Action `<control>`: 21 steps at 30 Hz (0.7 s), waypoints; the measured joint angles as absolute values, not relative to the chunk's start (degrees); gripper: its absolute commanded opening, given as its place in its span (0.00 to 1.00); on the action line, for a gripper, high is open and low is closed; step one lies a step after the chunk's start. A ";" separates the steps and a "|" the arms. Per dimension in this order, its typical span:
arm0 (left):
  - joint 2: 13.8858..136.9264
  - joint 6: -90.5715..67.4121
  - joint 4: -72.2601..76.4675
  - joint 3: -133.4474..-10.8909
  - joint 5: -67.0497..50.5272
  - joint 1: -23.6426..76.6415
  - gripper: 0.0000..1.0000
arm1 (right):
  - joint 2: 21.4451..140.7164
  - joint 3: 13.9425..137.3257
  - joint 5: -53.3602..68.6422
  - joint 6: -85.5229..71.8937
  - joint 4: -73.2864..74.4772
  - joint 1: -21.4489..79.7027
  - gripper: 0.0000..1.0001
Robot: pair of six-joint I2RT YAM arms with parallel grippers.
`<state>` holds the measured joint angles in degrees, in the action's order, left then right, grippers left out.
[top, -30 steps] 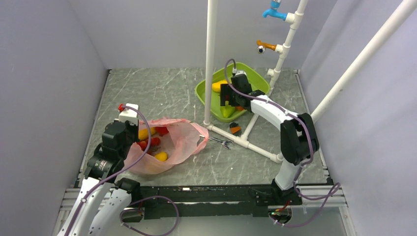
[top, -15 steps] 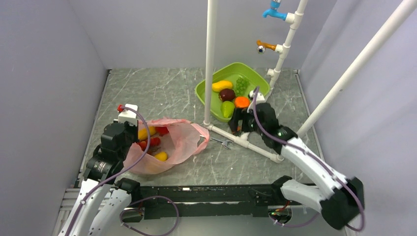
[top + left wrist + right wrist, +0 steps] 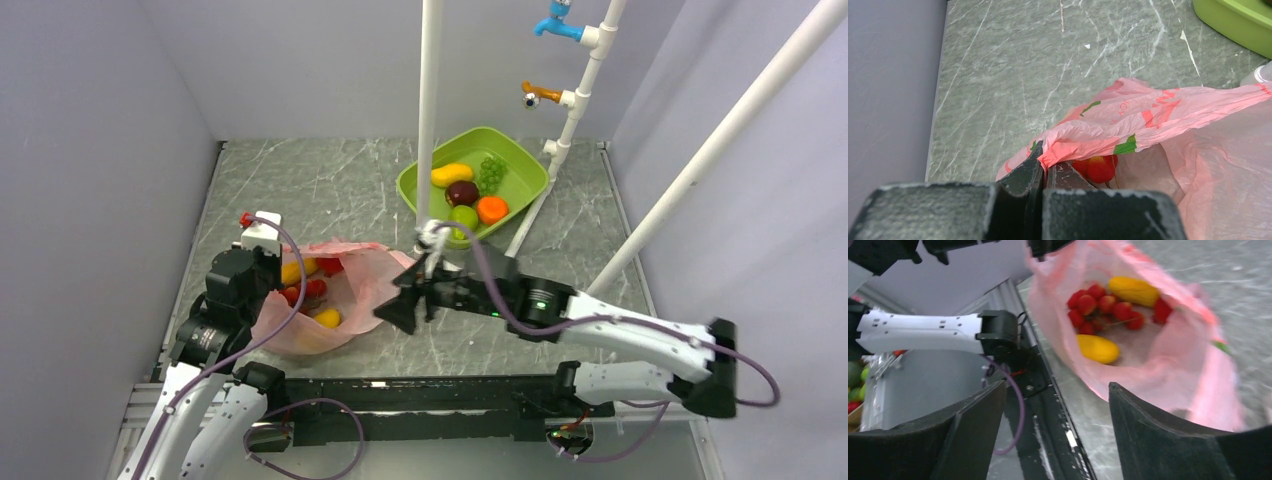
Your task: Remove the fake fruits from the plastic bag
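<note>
Left end effector [image 3: 1042, 162] pinches the translucent pink plastic bag [image 3: 1128, 117] open; right end effector [image 3: 1057, 390], spread wide, should dive for the glossy plastic fruits [image 3: 1096, 348]

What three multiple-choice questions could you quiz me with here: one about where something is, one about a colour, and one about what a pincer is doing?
1. Where is the pink bag?
A. on the table, near its left side
B. hanging on a hook
C. on the floor

2. What colour is the tub holding fruit?
A. blue
B. green
C. black

3. The right pincer is:
A. shut on a spoon
B. shut on a cup
C. open

Answers:
1 A, the bag lies on the stone top, its edge pinched by the left pincer.
2 B, the top view shows it bright green.
3 C, its own camera shows the fingers wide apart, holding nothing.
</note>
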<state>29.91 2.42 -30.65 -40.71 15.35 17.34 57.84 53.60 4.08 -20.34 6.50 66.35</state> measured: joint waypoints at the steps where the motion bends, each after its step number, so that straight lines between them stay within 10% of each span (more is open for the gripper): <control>1: 29.98 2.39 -30.65 -40.71 15.44 17.34 0.00 | 61.63 55.72 4.54 -20.18 5.78 67.79 0.71; 12: 30.72 2.44 -30.63 -40.51 16.45 17.37 0.00 | 94.56 69.08 1.54 -20.14 1.91 70.54 0.39; 21: 30.74 2.63 -30.63 -40.49 16.82 17.67 0.00 | 106.39 73.56 -4.43 -15.92 1.21 70.54 0.54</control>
